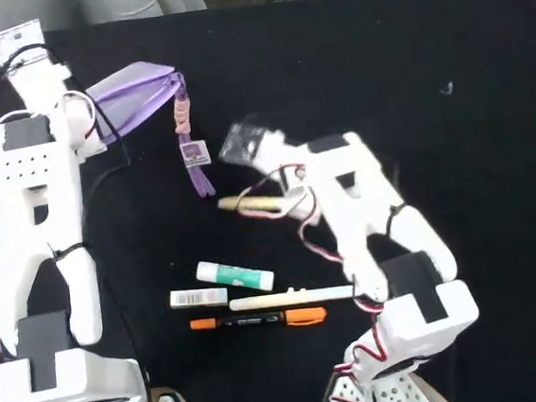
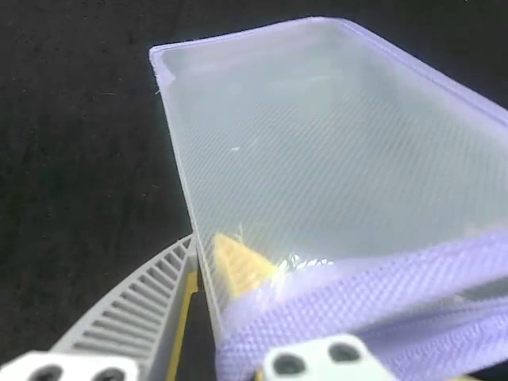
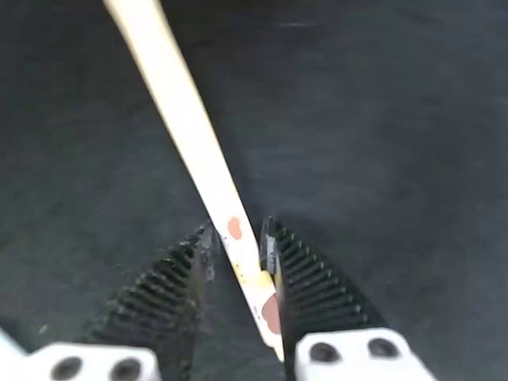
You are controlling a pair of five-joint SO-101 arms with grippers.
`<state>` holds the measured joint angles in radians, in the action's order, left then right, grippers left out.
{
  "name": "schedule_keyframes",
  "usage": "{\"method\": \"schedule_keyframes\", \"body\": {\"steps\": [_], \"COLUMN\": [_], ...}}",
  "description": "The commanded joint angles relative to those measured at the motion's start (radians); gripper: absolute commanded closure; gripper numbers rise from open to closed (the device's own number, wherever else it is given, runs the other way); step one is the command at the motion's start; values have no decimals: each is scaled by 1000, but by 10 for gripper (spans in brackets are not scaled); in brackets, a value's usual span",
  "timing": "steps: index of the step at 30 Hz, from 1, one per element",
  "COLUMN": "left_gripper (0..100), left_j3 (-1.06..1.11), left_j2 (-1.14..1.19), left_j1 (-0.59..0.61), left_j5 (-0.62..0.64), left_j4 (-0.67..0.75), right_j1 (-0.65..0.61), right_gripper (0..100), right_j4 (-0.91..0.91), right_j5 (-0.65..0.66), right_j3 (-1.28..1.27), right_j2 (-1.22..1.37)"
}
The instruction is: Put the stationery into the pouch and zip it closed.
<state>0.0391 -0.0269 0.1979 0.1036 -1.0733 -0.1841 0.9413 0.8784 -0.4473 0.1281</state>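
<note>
Bright, even light from above falls on the black bench (image 1: 490,142), which shows hardly any shadow. The white arms (image 1: 38,233) beside the pouch (image 1: 139,92) shine almost washed out, and a pale sheen spreads across its clear wall.

Left arm (image 1: 34,233) extended far forward, left pincer (image 1: 87,116) clamped; right arm (image 1: 364,211) bent inward, right pincer (image 3: 238,236) clamped

1. Pouch (image 2: 317,159): clear, with a fine mesh weave and lilac edging.
2. Strap (image 1: 197,177): purple.
3. Cream pen (image 3: 182,127): cream with red-orange spots.
4. Glue stick (image 1: 234,275): white with a green band.
5. Eraser (image 1: 199,298): white with dark print.
6. White pen (image 1: 292,297): plain white.
7. Marker (image 1: 258,321): orange ends, black middle.
8. Table (image 1: 457,192): black.
9. Arms (image 1: 34,233): white.
</note>
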Motion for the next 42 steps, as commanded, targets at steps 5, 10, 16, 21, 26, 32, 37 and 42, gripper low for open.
{"method": "schedule_keyframes", "body": {"steps": [5, 10, 16, 21, 26, 32, 37, 42], "left_gripper": [972, 972, 972, 972, 971, 971, 971, 971], "left_j3": [-68, -70, -180, -159, -166, -159, -159, -137], "left_j2": [21, 14, 23, 57, 124, 183, 192, 190], "left_j1": [-94, -133, -84, 15, 79, 159, 199, 194], "left_j5": [0, 2, 0, 0, 5, 9, 17, 66], "left_j4": [-5, -6, -133, -107, -107, -51, -20, -15], "right_j1": [98, 95, 71, 32, -6, 0, -6, -23], "right_gripper": [913, 913, 910, 910, 909, 909, 774, 691], "right_j4": [164, 305, 282, 61, 57, 58, 68, 149], "right_j5": [-143, -221, -258, -152, -52, -21, 32, 86], "right_j3": [225, 331, 239, 87, 165, 375, 495, 573], "right_j2": [-81, -274, -401, -257, -30, 217, 346, 400]}}
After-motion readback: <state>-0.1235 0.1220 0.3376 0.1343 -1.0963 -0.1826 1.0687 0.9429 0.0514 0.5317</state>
